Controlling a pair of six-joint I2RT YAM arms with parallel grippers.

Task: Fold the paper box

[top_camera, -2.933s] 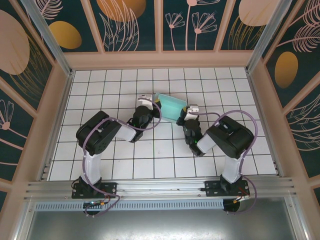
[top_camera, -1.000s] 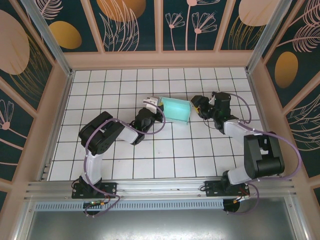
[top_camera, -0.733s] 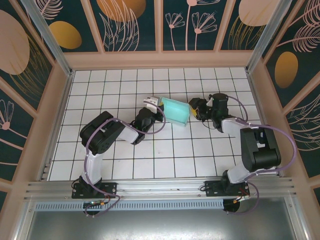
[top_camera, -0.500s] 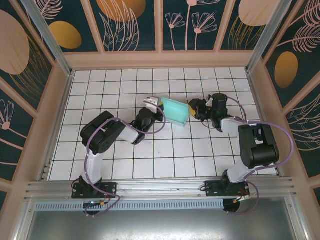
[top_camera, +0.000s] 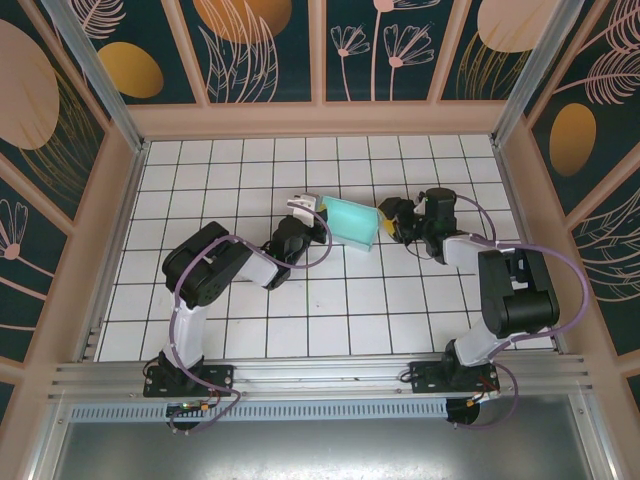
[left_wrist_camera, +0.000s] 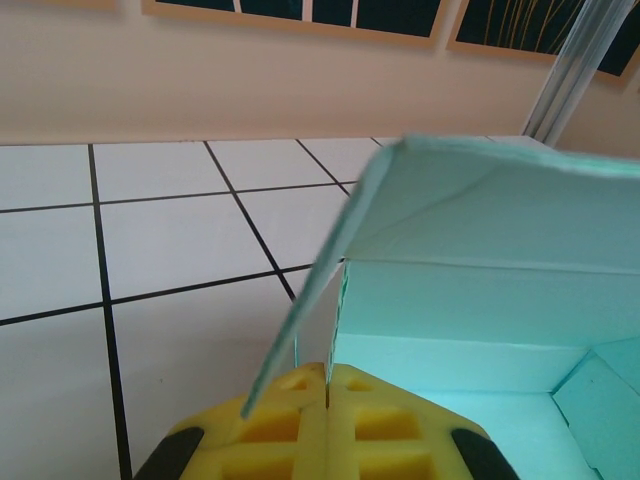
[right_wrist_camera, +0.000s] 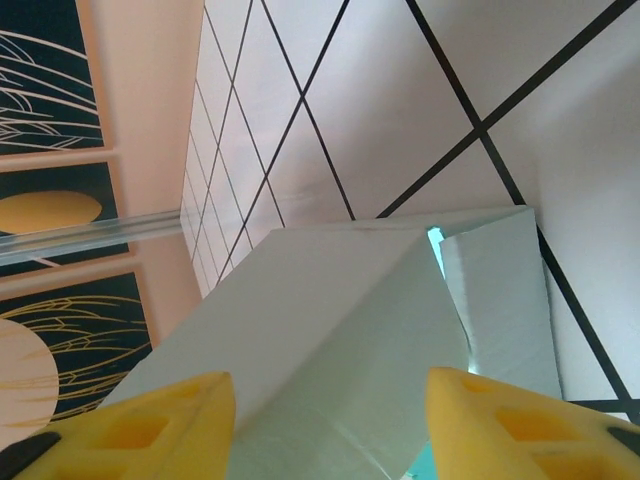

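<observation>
The pale light-blue paper box stands partly formed on the tiled floor, between the two arms. My left gripper is at its left end, shut on a thin wall of the paper box; the yellow pads pinch the card edge. My right gripper is at the box's right end, open, its yellow fingertips spread either side of the paper box, which shows a loose side flap.
White tiled floor with black grid lines lies all around. Peach walls and aluminium corner posts bound the cell. A metal rail runs along the near edge.
The right arm swung from the box's near right side out to the right, then brought its gripper back to the box's right end. The left gripper kept its hold; the box shifted slightly.
</observation>
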